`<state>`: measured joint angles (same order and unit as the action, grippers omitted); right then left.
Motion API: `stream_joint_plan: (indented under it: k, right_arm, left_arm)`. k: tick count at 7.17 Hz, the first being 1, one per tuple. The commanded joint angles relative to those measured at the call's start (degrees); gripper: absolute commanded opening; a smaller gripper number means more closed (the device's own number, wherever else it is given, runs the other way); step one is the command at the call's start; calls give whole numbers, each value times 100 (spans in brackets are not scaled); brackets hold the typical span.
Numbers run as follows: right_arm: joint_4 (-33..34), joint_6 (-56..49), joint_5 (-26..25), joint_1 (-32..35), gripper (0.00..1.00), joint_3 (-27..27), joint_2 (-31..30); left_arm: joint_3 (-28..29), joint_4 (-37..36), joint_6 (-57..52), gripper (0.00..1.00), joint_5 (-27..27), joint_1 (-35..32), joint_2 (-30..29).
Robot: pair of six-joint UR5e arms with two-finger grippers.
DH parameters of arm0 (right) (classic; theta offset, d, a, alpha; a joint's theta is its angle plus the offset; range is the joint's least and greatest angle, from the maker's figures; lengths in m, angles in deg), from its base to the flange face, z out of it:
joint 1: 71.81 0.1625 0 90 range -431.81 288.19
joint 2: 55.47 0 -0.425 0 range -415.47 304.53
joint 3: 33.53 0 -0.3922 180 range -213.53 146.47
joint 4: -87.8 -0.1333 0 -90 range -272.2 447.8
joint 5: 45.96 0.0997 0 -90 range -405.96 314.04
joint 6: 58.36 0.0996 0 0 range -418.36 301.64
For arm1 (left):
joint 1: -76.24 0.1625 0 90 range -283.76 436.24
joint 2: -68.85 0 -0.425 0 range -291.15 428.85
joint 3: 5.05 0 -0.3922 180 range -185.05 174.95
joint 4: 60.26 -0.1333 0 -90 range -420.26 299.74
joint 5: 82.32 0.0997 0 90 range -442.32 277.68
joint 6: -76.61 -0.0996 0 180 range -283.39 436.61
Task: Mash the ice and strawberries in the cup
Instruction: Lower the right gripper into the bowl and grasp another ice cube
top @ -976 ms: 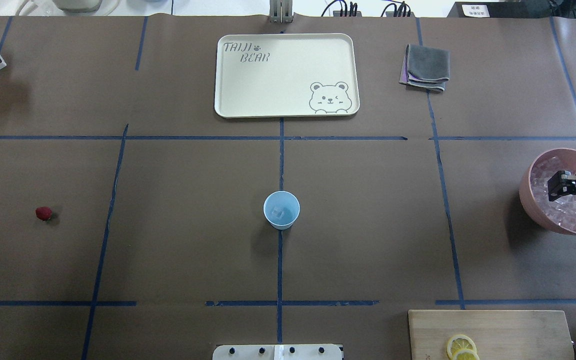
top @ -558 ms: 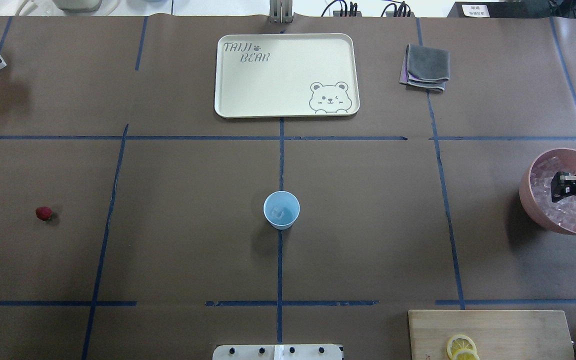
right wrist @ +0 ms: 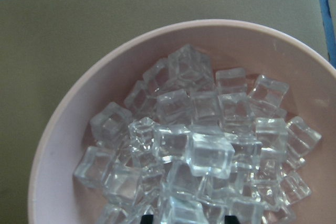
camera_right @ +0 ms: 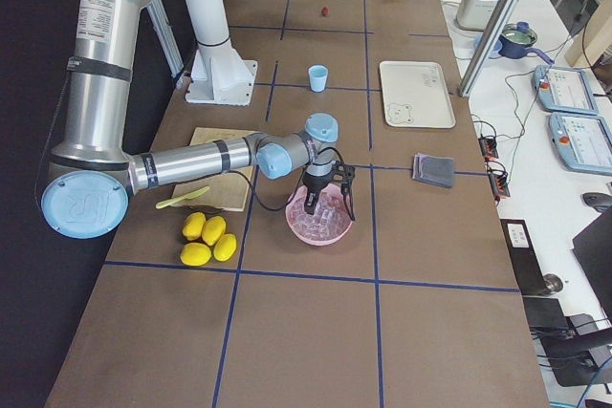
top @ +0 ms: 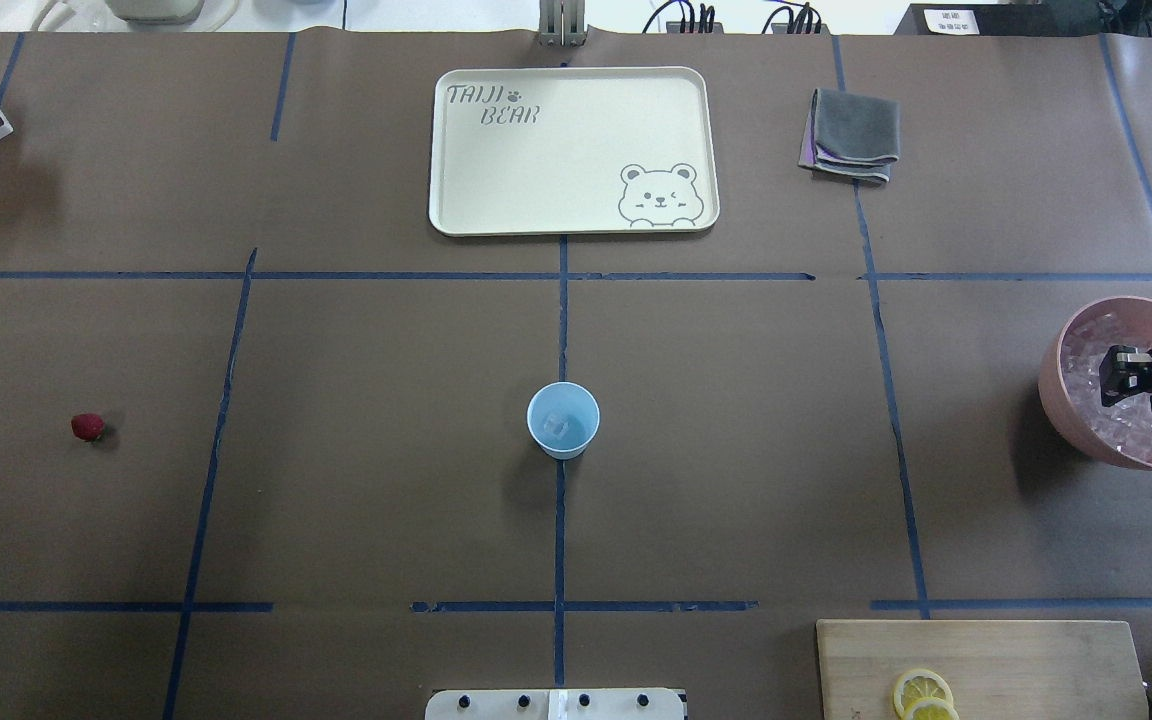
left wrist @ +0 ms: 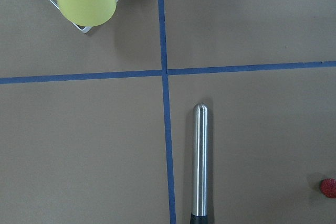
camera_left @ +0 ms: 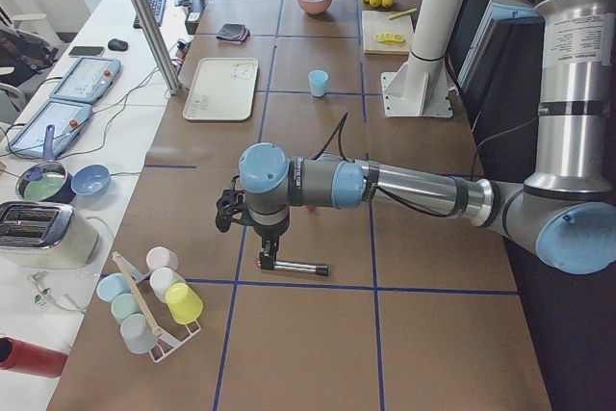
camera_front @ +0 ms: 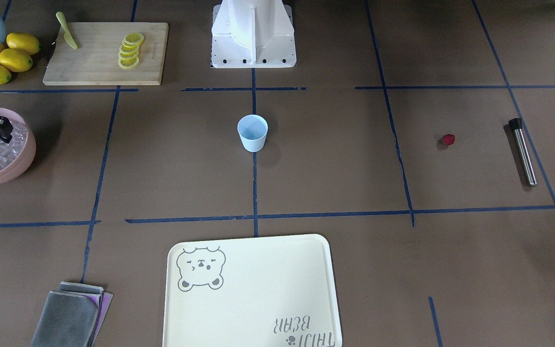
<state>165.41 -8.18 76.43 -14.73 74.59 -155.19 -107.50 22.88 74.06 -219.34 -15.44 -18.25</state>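
Observation:
The pale-blue cup (top: 563, 420) stands upright at the table's centre with one ice cube (top: 556, 427) inside. A pile of ice (right wrist: 199, 145) fills the pink bowl (top: 1054, 400) at the right edge. My right gripper (top: 1133, 378) hangs open over that ice, with its tips just above the cubes and holding nothing. A single strawberry (top: 87, 427) lies far left on the table. Beyond it lies a steel muddler (camera_front: 522, 152). My left gripper (camera_left: 269, 255) hovers over the muddler's end, and I cannot tell whether it is open or shut.
A cream bear tray (top: 572, 150) and a folded grey cloth (top: 850, 135) lie at the far side. A cutting board (camera_front: 106, 52) carries lemon slices and a green knife, with whole lemons (camera_front: 5, 57) beside it. A cup rack (camera_left: 154, 300) stands near my left arm.
My right gripper has stayed in place over the ice bowl. The cup and the strawberry have not moved.

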Motion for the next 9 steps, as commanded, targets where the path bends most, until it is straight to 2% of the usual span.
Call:
stream_joint_plan:
  k: [1, 2, 3, 4, 6, 7, 8, 9]
  right_arm:
    - [0, 0, -4, -4, 38, -1, -4]
    - [-9, -17, 5, -4, 7, 16, -4]
    - [-9, -17, 31, 5, 0, 51, 5]
    - [-1, -9, 66, 40, 0, 173, -4]
    - [96, -17, 84, 372, 0, 795, -135]
    - [462, -9, 66, 452, 0, 1216, -49]
    - [1005, -9, 58, 462, 0, 1516, 257]
    - [1802, -9, 31, 270, 0, 1537, 1147]
  left_arm:
    - [-4, -9, 0, 100, 0, 1, 0]
    - [-4, -9, 0, 100, 0, 1, 0]
    - [-4, -9, 0, 100, 0, 1, 0]
    - [5, -9, 0, 100, 0, 1, -8]
    - [-4, -9, 0, 100, 0, 1, -9]
    - [-21, -9, 0, 100, 0, 1, -9]
    - [-13, -18, 0, 100, 0, 1, 0]
    - [-13, -18, 0, 100, 0, 1, 61]
